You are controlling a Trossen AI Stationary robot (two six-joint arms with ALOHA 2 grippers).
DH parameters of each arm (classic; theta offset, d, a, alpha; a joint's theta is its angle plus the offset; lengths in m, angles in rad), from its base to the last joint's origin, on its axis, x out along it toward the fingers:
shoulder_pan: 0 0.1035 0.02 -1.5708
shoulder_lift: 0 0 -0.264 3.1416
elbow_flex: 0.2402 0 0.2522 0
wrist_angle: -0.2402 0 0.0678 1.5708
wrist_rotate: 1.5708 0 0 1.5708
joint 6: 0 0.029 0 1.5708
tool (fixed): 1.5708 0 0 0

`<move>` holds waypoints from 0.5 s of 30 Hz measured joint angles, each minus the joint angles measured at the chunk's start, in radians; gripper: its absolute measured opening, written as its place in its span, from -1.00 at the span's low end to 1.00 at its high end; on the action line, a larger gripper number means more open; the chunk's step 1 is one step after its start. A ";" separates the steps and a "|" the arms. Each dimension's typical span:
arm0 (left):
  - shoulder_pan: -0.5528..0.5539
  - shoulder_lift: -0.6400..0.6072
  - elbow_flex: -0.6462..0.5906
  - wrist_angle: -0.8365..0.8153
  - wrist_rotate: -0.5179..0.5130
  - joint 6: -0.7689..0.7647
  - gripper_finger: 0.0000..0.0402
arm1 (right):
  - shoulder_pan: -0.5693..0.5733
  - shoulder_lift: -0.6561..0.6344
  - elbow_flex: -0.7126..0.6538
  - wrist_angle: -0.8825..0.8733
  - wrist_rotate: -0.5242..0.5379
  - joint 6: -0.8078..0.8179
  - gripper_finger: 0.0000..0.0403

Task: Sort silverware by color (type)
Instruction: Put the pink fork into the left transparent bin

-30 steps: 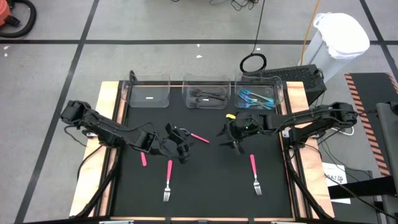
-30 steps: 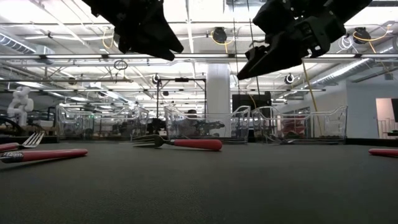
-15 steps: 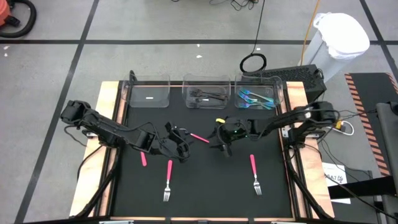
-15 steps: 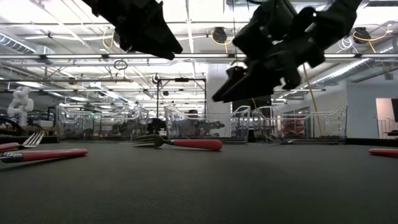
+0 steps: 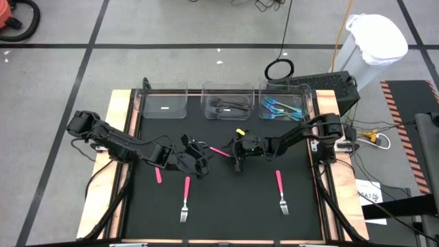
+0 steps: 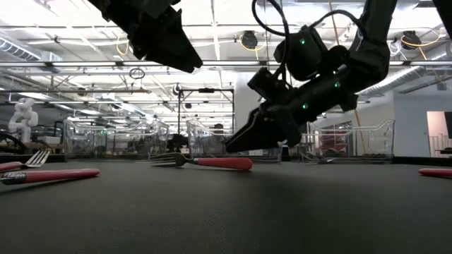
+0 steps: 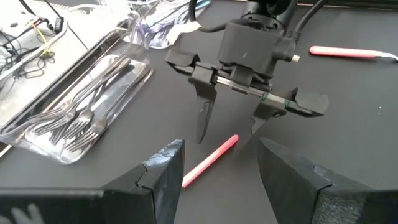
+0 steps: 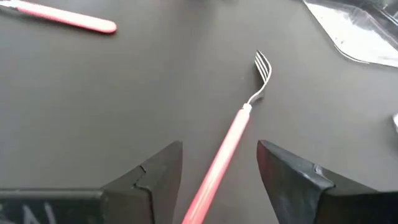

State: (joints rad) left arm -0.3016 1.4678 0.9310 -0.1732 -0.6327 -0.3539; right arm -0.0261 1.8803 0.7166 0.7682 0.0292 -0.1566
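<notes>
Near the middle of the black surface (image 5: 226, 199), the right gripper (image 5: 237, 161) hung low with its jaws spread wide over a pink-handled fork (image 5: 218, 151), whose handle ran between the two fingers in the right wrist view (image 8: 231, 144), tines pointing away; the jaws were not touching it. Just beside it, the left gripper (image 5: 199, 165) hovered above the surface, its jaws also wide open and empty, facing the right gripper across the fork. Closer to the front edge lay three more pink-handled pieces: a fork (image 5: 185, 197) left of centre, another fork (image 5: 280, 189) to the right, and a short pink handle (image 5: 158, 175) partly hidden by the left arm. At the back stood three clear bins: the left bin (image 5: 164, 103) nearly bare, the middle bin (image 5: 228, 103) holding plain metal silverware (image 5: 230, 106), and the right bin (image 5: 287, 101) holding teal silverware (image 5: 281, 110).
</notes>
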 joint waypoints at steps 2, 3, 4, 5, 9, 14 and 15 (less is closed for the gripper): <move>0.000 0.000 0.000 -0.001 0.000 -0.003 0.01 | 0.000 0.015 0.000 0.016 0.000 0.015 0.00; 0.000 0.000 0.000 -0.001 0.000 -0.003 0.01 | 0.000 0.021 0.000 0.028 0.000 0.020 0.00; 0.000 0.000 0.000 -0.001 0.000 -0.003 0.01 | 0.000 0.025 0.000 0.033 0.000 0.026 0.00; 0.000 0.000 0.000 -0.001 0.000 -0.003 0.01 | 0.000 0.027 0.000 0.034 0.001 0.034 0.00; 0.000 0.000 0.000 -0.001 0.000 -0.002 0.01 | 0.000 0.027 0.000 0.028 0.042 0.043 0.00; 0.000 0.000 0.000 -0.001 0.000 -0.001 0.01 | -0.001 0.027 0.000 0.006 0.053 0.052 0.00; 0.000 0.000 0.000 -0.001 0.000 0.000 0.01 | -0.001 0.027 0.000 0.006 0.053 0.061 0.00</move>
State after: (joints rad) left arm -0.3016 1.4677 0.9310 -0.1738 -0.6327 -0.3534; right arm -0.0273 1.9072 0.7170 0.7742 0.0822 -0.0952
